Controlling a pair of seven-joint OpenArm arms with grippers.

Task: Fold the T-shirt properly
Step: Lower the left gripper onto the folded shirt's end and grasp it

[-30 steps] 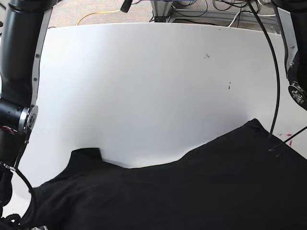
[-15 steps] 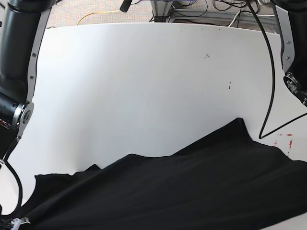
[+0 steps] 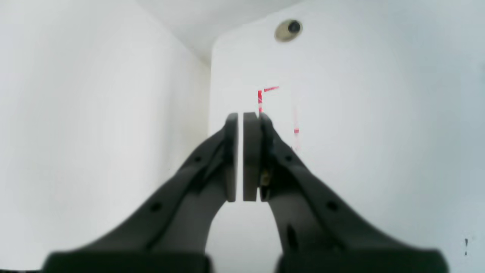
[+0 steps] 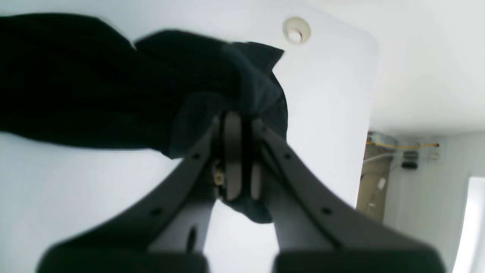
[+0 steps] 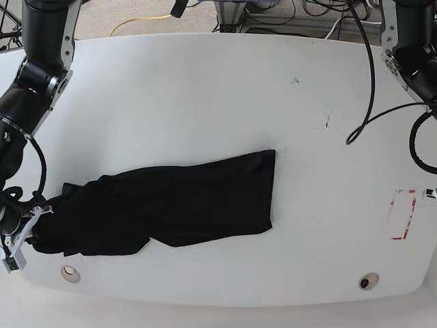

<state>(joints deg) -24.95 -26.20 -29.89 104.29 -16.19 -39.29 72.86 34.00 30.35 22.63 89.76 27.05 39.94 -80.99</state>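
White table [image 5: 205,89] with red tape marks [image 5: 401,215] near right, cables [image 5: 287,14] on the floor beyond. T-shirt [image 5: 177,205] lies bunched near left. Right gripper [image 4: 240,125] pinches its end; left gripper [image 3: 242,117] closed, empty.

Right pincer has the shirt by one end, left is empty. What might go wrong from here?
1. The right pincer pinches a bunched wad at the shirt end near the table edge; dragging further that way may pull fabric off the table.
2. Only one end is held, so the free end will likely trail crooked and wrinkle.
3. The left pincer is shut on nothing over the red marks, apart from the shirt, so it cannot steady the cloth.
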